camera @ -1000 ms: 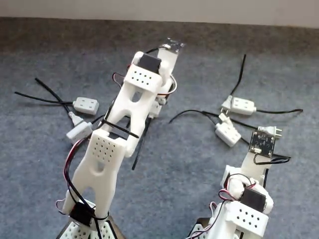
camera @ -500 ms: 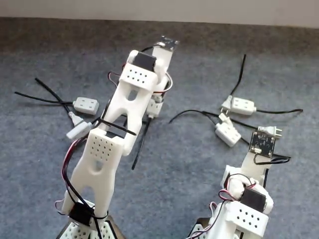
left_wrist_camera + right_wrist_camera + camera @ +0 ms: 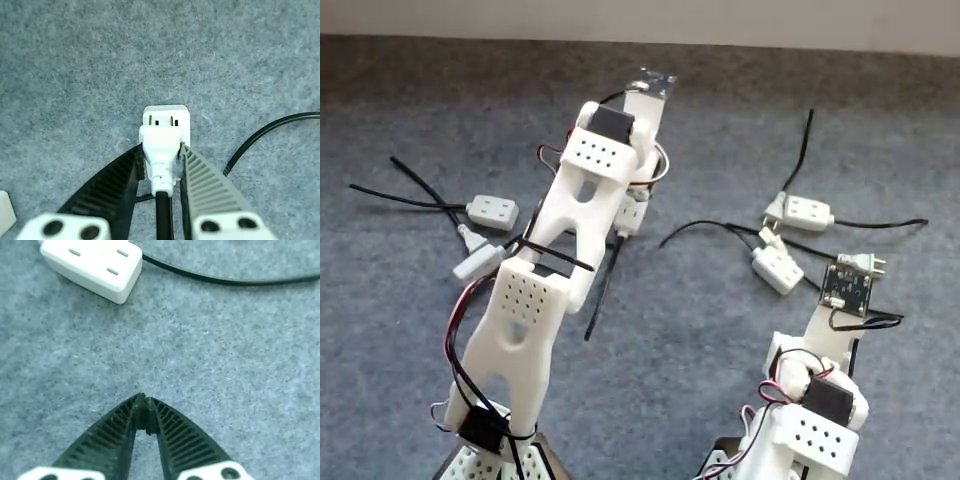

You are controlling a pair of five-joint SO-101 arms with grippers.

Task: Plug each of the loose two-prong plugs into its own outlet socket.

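Observation:
In the left wrist view my left gripper (image 3: 161,151) is shut on a white two-prong plug (image 3: 159,139) with a black cord. The plug's front lies against a white socket block (image 3: 166,116) on the carpet, two slots showing just past it. Whether the prongs are seated is hidden. From above, the left arm (image 3: 603,158) stretches to the middle of the carpet and covers only part of this socket (image 3: 633,214). My right gripper (image 3: 146,416) is shut on nothing, low over bare carpet, with a white socket (image 3: 92,262) some way beyond it.
Grey carpet covers the floor. At the left lie a lone socket (image 3: 492,211) and a socket with a plug (image 3: 480,263). At the right two more sockets (image 3: 807,211) (image 3: 777,268) each have a plug at one end. Black cords (image 3: 718,228) trail between them.
The left arm's wrist has shifted slightly left and farther away with the plug, mostly in the first half second. The right arm has stayed still.

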